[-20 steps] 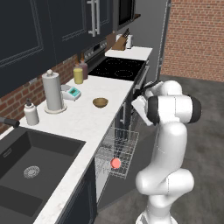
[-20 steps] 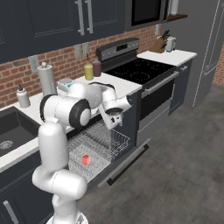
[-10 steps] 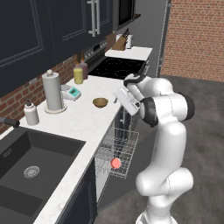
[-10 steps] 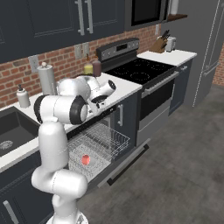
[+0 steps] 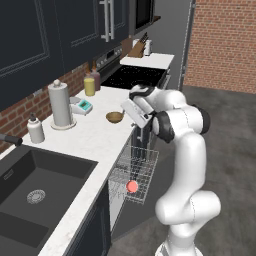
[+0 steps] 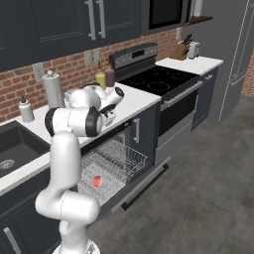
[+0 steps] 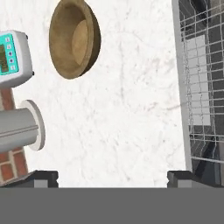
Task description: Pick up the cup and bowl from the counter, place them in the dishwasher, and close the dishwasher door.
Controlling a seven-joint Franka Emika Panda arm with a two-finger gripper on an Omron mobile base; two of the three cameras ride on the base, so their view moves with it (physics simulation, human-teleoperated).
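The brown wooden bowl stands upright on the white counter near its front edge; in the hand view the bowl is at the top left. My gripper hangs over the counter just right of the bowl, open and empty, its fingertips far apart. The red-pink cup lies in the pulled-out wire rack of the dishwasher. The cup also shows in the rack, above the lowered dishwasher door.
A paper towel roll, a white soap bottle, a yellow bottle and a small teal-screened device stand along the brick wall. The sink lies to the left, the black range beyond the bowl.
The arm has swung left from above the rack to over the counter, bringing the hand beside the bowl. The cup and bowl have not moved.
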